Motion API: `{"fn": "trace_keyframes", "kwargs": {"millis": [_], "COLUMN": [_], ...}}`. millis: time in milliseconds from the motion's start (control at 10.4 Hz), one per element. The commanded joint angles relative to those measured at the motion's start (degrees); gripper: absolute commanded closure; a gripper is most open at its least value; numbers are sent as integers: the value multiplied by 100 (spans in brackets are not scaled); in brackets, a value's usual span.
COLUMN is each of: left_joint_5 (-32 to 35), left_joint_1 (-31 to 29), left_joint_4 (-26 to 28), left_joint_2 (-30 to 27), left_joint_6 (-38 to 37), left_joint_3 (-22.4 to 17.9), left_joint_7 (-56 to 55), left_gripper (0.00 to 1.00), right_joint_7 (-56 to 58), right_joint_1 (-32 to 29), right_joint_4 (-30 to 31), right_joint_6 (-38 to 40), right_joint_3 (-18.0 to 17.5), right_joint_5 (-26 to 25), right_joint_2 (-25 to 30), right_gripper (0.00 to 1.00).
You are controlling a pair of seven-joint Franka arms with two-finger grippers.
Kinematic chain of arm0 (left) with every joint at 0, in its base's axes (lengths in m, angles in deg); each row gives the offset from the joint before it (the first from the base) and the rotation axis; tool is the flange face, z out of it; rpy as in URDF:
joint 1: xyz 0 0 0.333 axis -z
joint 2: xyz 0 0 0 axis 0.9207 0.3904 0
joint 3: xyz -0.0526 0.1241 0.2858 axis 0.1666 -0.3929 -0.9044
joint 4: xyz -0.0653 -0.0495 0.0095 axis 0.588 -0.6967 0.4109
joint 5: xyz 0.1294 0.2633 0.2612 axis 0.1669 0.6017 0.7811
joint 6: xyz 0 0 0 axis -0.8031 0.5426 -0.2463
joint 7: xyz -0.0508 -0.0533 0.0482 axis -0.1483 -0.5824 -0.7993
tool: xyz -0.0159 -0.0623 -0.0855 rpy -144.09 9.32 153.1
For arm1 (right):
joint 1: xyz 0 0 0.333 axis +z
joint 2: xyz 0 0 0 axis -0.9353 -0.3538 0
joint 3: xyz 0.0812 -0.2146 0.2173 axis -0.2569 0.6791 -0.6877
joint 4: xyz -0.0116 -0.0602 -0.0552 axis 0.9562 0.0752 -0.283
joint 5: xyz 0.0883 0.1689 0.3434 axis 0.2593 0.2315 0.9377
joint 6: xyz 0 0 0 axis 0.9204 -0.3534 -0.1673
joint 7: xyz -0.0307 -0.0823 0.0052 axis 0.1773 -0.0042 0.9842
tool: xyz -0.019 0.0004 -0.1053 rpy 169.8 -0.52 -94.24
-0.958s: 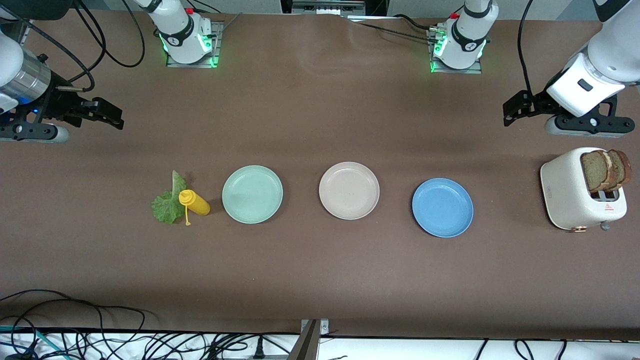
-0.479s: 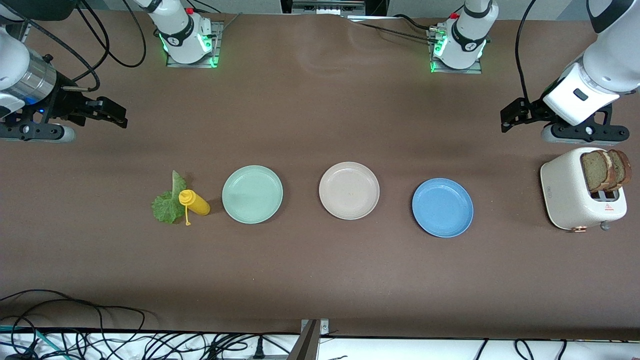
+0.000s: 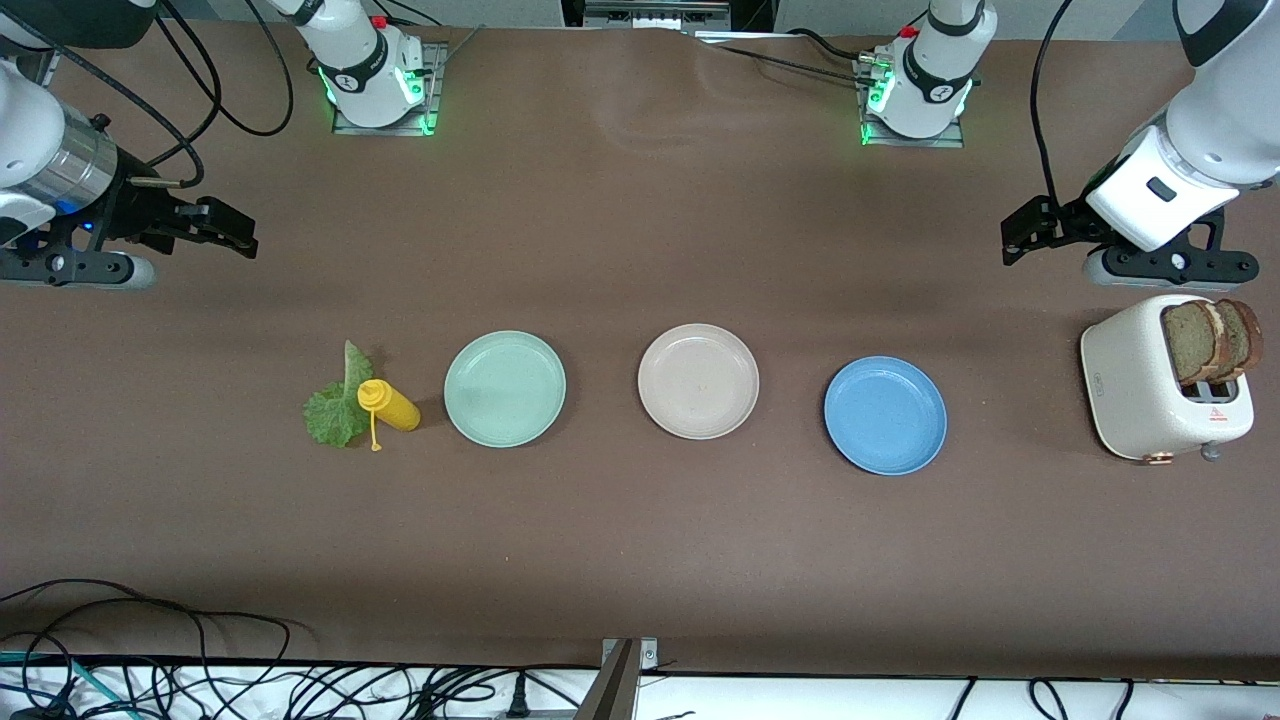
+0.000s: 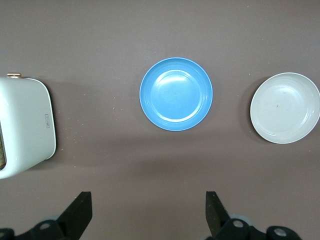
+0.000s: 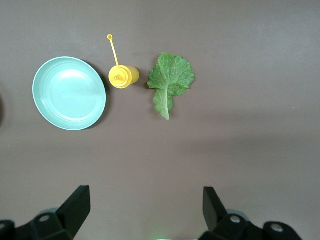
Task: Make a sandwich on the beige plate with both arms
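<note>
The beige plate (image 3: pixel 698 381) (image 4: pixel 285 108) lies bare in the middle of the table, between a mint-green plate (image 3: pixel 505 388) (image 5: pixel 69 93) and a blue plate (image 3: pixel 885 415) (image 4: pixel 176 94). Two brown bread slices (image 3: pixel 1212 341) stand in a white toaster (image 3: pixel 1140 390) (image 4: pixel 25 125) at the left arm's end. A green lettuce leaf (image 3: pixel 335 410) (image 5: pixel 170 80) lies flat at the right arm's end. My left gripper (image 3: pixel 1018 232) (image 4: pixel 148 212) hangs open and empty above the table near the toaster. My right gripper (image 3: pixel 232 235) (image 5: pixel 145 209) hangs open and empty over bare table, up from the lettuce.
A yellow squeeze bottle (image 3: pixel 390 404) (image 5: pixel 123 76) stands upright between the lettuce and the mint-green plate, its cap dangling. Cables (image 3: pixel 150 640) trail along the table edge nearest the front camera. The arm bases (image 3: pixel 375 80) stand along the edge farthest from it.
Both arms shifted a little: the right gripper crept toward the table's middle, and the left arm moved slightly toward the front camera. Both grippers stayed open. Nothing on the table moved.
</note>
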Motion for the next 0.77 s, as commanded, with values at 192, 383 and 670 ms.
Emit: {"fn": "trace_keyframes", "kwargs": {"millis": [192, 383, 670], "left_joint_5": [87, 79, 87], "left_joint_1": [-31, -31, -30], "left_joint_4": [-191, -191, -191], "left_joint_2": [74, 74, 74], "left_joint_6": [-41, -41, -41], "left_joint_3": [29, 29, 29], "left_joint_7": [62, 71, 53], "left_gripper": [0, 0, 0], "right_joint_7": [34, 34, 52], "right_joint_1": [49, 41, 41], "right_joint_4": [-86, -60, -86], "right_joint_6": [47, 99, 73], "right_joint_3": [-8, -8, 1], "right_joint_5": [5, 5, 14], "right_joint_2": [-62, -97, -141], "right_gripper": [0, 0, 0]}}
